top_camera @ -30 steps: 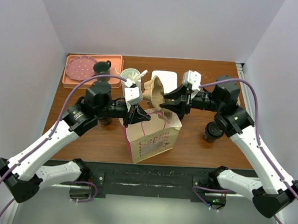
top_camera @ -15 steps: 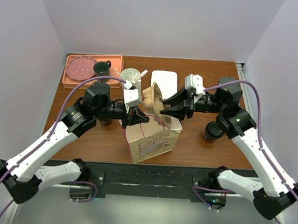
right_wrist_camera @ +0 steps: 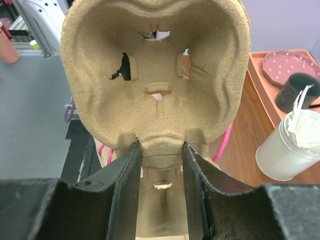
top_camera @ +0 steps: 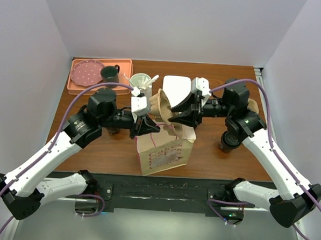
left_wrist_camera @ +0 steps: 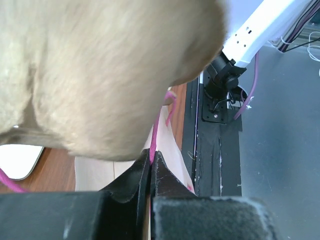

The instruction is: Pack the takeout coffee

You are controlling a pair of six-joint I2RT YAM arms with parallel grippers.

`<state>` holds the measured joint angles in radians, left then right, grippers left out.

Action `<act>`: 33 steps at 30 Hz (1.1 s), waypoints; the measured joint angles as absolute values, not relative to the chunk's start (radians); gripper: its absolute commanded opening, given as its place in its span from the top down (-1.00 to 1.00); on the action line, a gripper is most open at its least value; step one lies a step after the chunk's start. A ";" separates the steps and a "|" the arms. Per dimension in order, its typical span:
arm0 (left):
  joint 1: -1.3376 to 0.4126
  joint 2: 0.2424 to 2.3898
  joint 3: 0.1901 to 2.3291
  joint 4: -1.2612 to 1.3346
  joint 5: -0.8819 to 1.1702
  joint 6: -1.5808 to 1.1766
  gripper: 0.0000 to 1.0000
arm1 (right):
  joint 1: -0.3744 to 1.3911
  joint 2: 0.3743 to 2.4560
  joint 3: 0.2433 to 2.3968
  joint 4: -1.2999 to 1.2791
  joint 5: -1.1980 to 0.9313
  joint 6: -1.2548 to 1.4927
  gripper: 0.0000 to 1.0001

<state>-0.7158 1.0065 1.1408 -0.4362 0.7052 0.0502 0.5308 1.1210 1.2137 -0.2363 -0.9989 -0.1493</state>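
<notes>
- Between the two grippers, the cup carrier point(top_camera: 162, 106) now sits further toward the left arm than a second ago. The right gripper point(top_camera: 178, 109) has carried it across, and its arm reaches further over the table.
- Against the left gripper point(top_camera: 144, 127), almost nothing has changed. It is still pinched tight on the pink handle point(left_wrist_camera: 154, 135) of the paper bag point(top_camera: 164, 152), at the bag's top edge on that side.
- Ahead of the right gripper's fingers, the carrier stands on edge with its hollow side facing the wrist camera. The jaws are part-way apart and clamp the carrier's narrow middle between them.
- Directly below both grippers the bag stands upright, its mouth under the carrier. The carrier hides the inside, so I cannot tell what the bag holds.
- Behind the right gripper, under that arm's forearm, a dark cup point(top_camera: 229, 140) stands on the table, well apart from the bag.
- Beyond the left gripper, toward the back wall, an orange tray point(top_camera: 73, 87) holds a pink dotted plate point(top_camera: 86, 73) and a dark mug point(top_camera: 109, 72).
- Just beside that tray, a clear cup point(top_camera: 140, 80) holds thin white pieces that stick out of its top.
</notes>
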 measured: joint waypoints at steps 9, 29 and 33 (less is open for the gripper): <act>-0.716 0.985 1.141 -0.447 0.722 0.050 0.99 | 0.530 1.124 1.206 -0.348 -0.973 -0.270 0.62; -0.716 0.877 1.177 -0.443 0.681 -0.083 -0.10 | 0.532 1.123 1.239 -0.502 -0.896 -0.405 0.62; -0.716 0.762 1.177 -0.462 0.525 -0.140 -0.21 | 0.534 1.114 1.239 -0.502 -0.895 -0.387 0.61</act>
